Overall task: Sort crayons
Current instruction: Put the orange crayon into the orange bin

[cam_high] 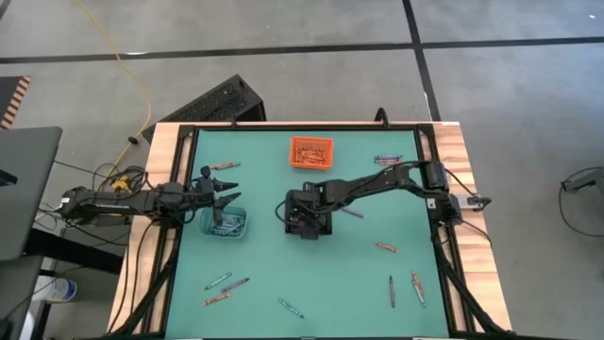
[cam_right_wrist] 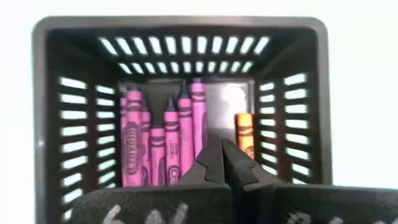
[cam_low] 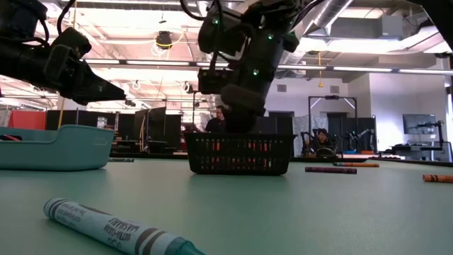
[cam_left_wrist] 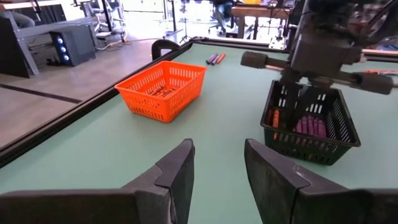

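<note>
High view: right gripper [cam_high: 305, 225] lowered into black bin [cam_high: 318, 227] at table centre. Left gripper [cam_high: 229, 199] poised over teal bin [cam_high: 238, 229] at left edge of mat. Orange bin [cam_high: 311, 152] near far edge. Loose crayons [cam_high: 226, 284] scattered along near edge and right side of green mat [cam_high: 359, 283].

Low view: blue-green crayon [cam_low: 120, 231] lying close in foreground; right arm blocking sight above black bin; more crayons on mat to right.

Left wrist view: left gripper [cam_left_wrist: 217, 174] fingers spread apart, nothing between them; orange bin and black bin ahead.

Right wrist view: right gripper [cam_right_wrist: 222, 157] fingertips pressed together, holding nothing, inside black bin just above purple crayons [cam_right_wrist: 161, 143] and one orange crayon [cam_right_wrist: 245, 134].
</note>
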